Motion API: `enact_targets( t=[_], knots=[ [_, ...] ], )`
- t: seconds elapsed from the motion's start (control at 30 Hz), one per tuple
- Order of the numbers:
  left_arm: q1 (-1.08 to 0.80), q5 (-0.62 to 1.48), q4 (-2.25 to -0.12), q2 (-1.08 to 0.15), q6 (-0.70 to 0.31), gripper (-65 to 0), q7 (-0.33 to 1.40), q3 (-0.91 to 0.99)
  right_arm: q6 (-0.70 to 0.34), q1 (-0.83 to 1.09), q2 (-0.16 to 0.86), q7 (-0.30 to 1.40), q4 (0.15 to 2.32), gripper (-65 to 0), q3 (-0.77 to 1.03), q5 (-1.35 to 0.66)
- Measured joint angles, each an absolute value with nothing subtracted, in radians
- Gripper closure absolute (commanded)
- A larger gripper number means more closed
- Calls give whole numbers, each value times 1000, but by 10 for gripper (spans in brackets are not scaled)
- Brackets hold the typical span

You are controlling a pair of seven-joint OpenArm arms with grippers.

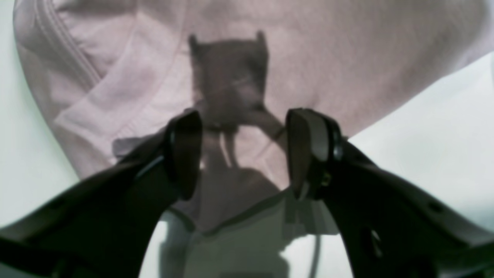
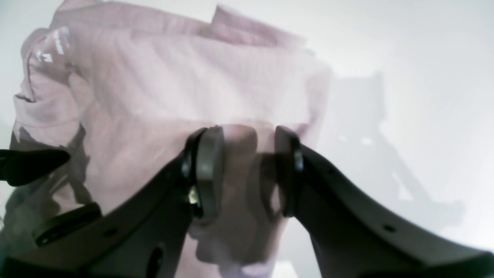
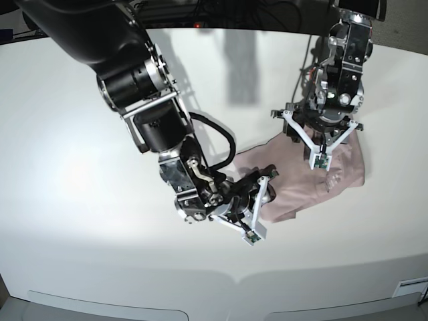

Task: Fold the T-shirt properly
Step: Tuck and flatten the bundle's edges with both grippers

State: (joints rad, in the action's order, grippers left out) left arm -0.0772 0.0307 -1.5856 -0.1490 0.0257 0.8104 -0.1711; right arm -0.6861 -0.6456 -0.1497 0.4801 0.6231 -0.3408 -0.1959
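**Both grippers over the bunched T-shirt, jaws apart**

T-shirt (image 3: 321, 177): dusty pink, bunched into a rough, wrinkled heap on the white table (image 3: 80, 200). In the base view it sits right of centre, between the two arms. It is not spread flat; several layers overlap.

Left gripper (image 1: 243, 154): fingers apart, with a clear gap between the pads. In the left wrist view, pink cloth fills the gap and spreads beyond the fingertips. A ribbed, stitched band (image 1: 65, 50) runs along the upper left of the cloth. The cloth's near edge passes just below the fingertips, with bare table below it and to both sides. The gripper's shadow falls on the cloth straight ahead. No cloth is pinched; whether the tips touch the fabric I cannot tell. In the base view this gripper hangs over the far part of the heap.

Right gripper (image 2: 247, 173): fingers apart, gap narrower than on the left. In the right wrist view a fold of cloth lies in the gap between the pads and extends below them. Whether the pads press on it I cannot tell; the view is blurred. Most of the shirt lies ahead and to the left, with bare table to the right. In the base view this gripper sits at the heap's near left edge.
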Motion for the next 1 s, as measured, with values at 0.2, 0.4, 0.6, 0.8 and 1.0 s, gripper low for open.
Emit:
enact_targets(
  t=[0.2, 0.4, 0.6, 0.8, 1.0],
  knots=[
    [-77, -29, -1586, -154, 17, -338, 811, -173, -686, -642, -150, 639, 615, -225, -341, -244],
    [-77, -29, -1586, -229, 14, -338, 788, -175, -690, -643, -106, 813, 619, -225, -341, -449],
    [-72, -37, -1580, -257, -1, -338, 783, -175, -694, -636, -72, 889, 622, -225, -341, -530],
    [-71, -33, -1577, -255, -11, -338, 750, -175, -693, -632, -61, 945, 630, -225, -440, -643],
    [-6, -33, -1542, -255, -24, -338, 758, -175, -694, -614, -62, 942, 637, -225, -567, -735]
  ],
)
